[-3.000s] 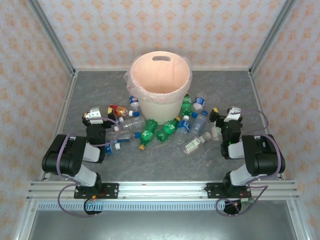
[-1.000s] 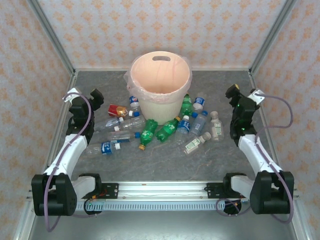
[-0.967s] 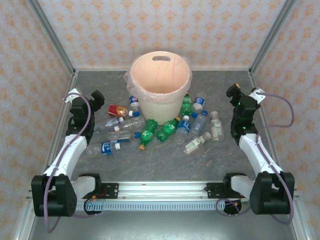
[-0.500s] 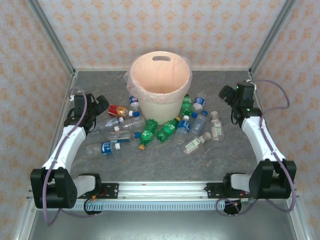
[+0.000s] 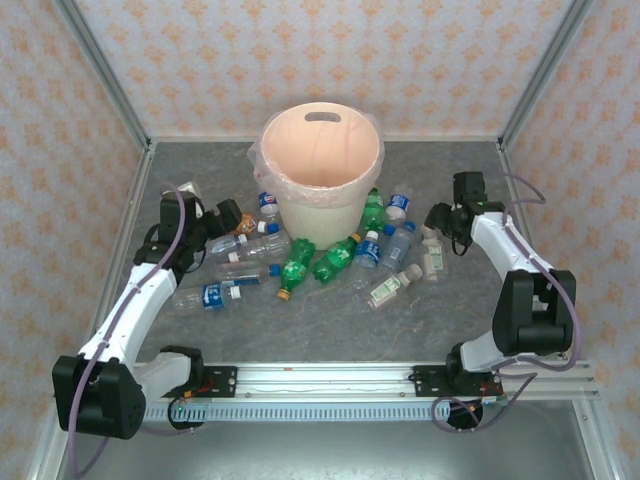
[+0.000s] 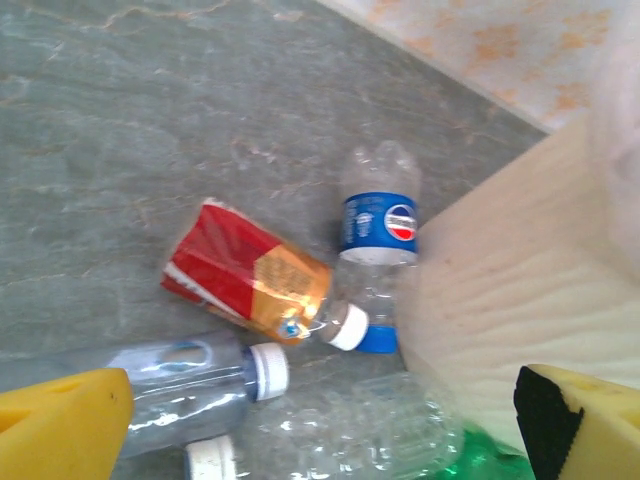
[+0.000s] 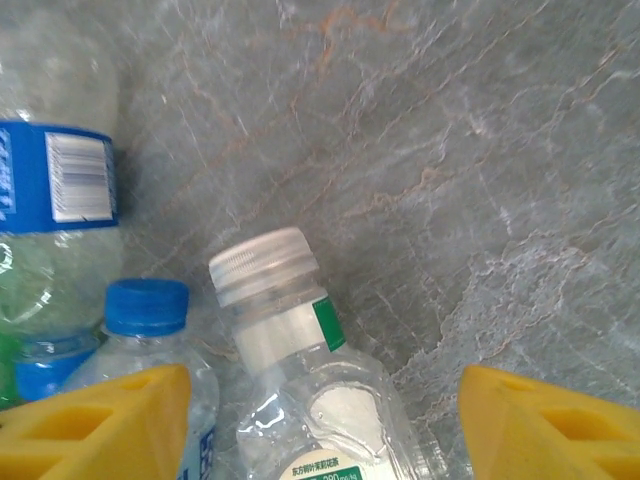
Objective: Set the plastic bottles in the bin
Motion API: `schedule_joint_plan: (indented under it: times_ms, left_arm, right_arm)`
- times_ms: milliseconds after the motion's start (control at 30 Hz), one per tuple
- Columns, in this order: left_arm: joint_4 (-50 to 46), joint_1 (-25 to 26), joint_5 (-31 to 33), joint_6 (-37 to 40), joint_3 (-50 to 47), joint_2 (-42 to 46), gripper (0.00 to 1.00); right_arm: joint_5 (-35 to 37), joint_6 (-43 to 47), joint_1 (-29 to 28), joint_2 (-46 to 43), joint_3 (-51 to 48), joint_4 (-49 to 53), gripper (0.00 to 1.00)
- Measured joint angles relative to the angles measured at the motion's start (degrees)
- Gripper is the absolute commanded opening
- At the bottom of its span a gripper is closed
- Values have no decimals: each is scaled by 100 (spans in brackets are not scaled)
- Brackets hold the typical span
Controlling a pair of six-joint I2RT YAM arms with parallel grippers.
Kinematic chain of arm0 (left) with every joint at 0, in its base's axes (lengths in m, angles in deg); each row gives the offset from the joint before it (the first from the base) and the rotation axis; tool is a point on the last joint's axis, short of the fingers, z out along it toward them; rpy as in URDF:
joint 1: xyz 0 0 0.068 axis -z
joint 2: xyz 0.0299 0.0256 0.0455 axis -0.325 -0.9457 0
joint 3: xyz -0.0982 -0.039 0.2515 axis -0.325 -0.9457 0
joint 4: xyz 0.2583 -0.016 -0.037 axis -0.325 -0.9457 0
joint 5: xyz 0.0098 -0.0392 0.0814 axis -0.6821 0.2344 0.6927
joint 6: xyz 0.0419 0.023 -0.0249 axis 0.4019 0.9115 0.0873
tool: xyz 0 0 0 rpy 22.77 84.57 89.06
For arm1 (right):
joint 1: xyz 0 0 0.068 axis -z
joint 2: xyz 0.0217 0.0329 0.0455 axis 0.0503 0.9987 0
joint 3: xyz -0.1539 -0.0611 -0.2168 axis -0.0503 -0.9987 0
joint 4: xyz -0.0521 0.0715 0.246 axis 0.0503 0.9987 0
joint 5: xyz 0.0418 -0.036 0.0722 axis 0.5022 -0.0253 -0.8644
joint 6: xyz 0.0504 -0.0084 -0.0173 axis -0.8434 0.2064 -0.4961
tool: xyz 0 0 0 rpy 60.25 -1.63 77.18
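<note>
Both arms have swung in from the side edges of the table [image 5: 300, 335] over the last second. From above, the left gripper [image 5: 226, 215] now hangs over the left end of the bottles [image 5: 300, 262], which lie scattered just near of the bin [image 5: 320, 215]. The right gripper [image 5: 438, 218] hangs over their right end. The bin's inside looks bare, so every bottle has yet to go in.

On the left wrist, the yellow jaws stand wide apart and hold nothing. A red-labelled bottle [image 6: 245, 280] lies beyond them, with a blue-labelled bottle [image 6: 378, 222] to its right against the bin's wall.

On the right wrist, the jaws are likewise spread and empty. A white-capped bottle [image 7: 285, 320] lies between them, with a blue-capped bottle [image 7: 148, 305] just left of it.

Each arm seems lined up for a first pick, and lowering and closing should come next.
</note>
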Motion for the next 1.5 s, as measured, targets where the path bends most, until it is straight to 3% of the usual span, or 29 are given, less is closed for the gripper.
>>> schedule_joint_plan:
  times_ms: [267, 833, 1500]
  left_arm:
    - [435, 201, -603, -2, -210, 269, 99]
    - [393, 214, -614, 151, -179, 258, 99]
    - [184, 214, -610, 127, 105, 203, 99]
  right_arm:
    - [107, 144, -232, 905, 466, 92, 66]
    - [251, 262, -243, 1915, 1019, 114, 61]
    - [846, 291, -337, 1871, 1012, 114, 34]
